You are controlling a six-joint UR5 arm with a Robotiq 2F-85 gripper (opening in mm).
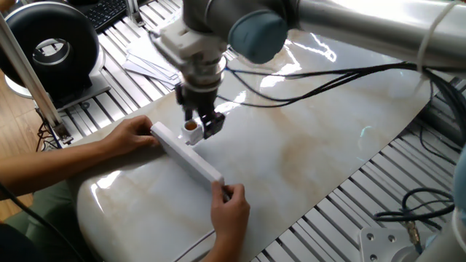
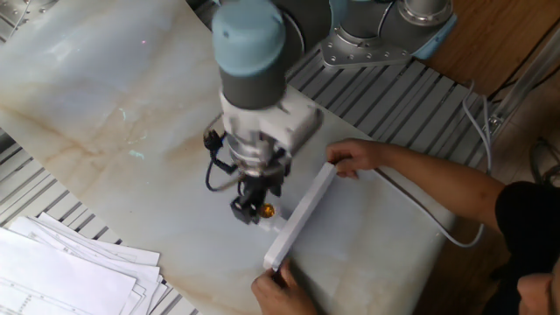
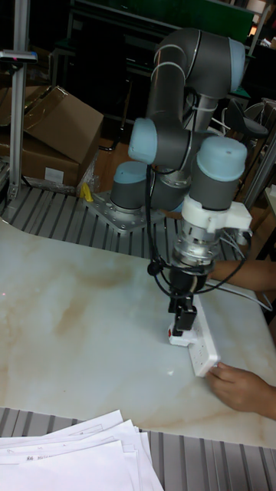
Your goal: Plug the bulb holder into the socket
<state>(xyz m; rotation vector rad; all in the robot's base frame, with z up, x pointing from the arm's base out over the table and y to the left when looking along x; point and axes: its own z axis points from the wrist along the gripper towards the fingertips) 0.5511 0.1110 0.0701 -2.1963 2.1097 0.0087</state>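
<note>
The socket [image 1: 188, 156] is a long white strip lying diagonally on the marble table, also seen as the socket [image 2: 303, 215] and the socket [image 3: 203, 337]. A person's hands [image 1: 132, 135] hold it at both ends. The bulb holder [image 1: 191, 130], small and white with an orange-copper opening, sits against the strip's long face near its far end. It shows again as the bulb holder [image 2: 267, 220]. My gripper [image 1: 198, 126] points almost straight down and is open at it, fingers either side, as in gripper [image 2: 255, 208] and gripper [image 3: 182, 318]. The prongs are hidden.
The second hand [image 1: 231, 207] grips the strip's near end. Loose papers [image 2: 66, 271] lie at the table edge. A black round device [image 1: 51, 44] stands at the far left, and black cables [image 1: 306, 84] trail over the marble. A cardboard box [image 3: 54, 130] sits behind.
</note>
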